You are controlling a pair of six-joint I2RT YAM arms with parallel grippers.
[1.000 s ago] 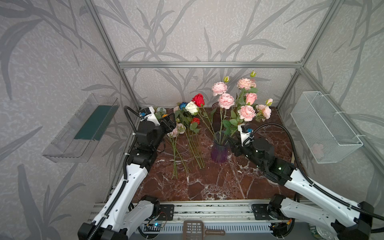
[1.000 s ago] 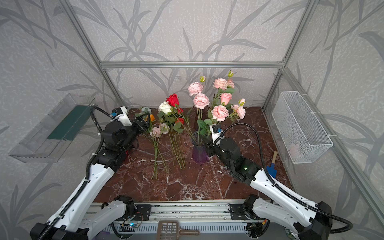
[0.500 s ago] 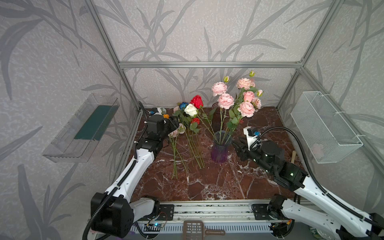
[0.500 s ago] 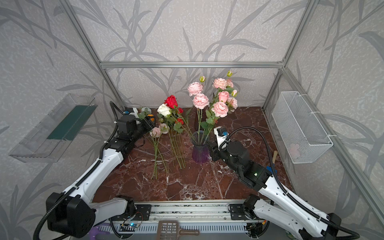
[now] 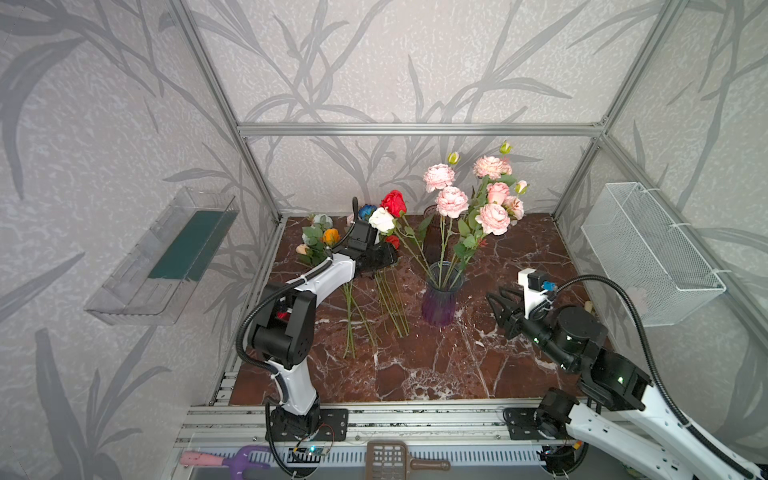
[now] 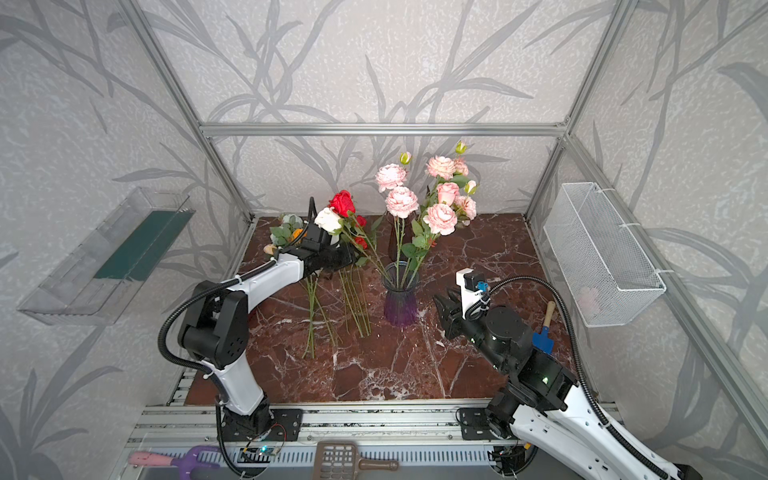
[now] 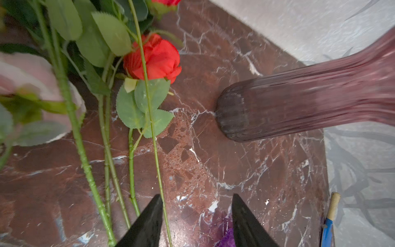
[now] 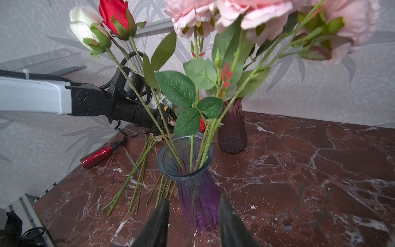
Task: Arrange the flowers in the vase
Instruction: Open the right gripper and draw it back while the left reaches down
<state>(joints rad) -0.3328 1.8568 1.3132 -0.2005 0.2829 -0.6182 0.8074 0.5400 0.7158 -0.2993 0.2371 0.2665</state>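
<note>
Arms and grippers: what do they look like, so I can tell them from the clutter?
Both arms, the left arm and the right arm, have white shells and black joint housings. A black ribbed cable hose loops along each. The left gripper and right gripper end in black, tapered, pointed fingers. The right wrist carries a white camera bracket with a blue plug.

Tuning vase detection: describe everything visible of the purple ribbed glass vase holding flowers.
The ribbed glass vase is see-through, bluish at its flared rim, purple toward the base, narrowed at the neck. It stands upright mid-table on the red-brown marble top. Stems of pink blooms, a white rose and a red rose stand in it, leaning on the rim.
</note>
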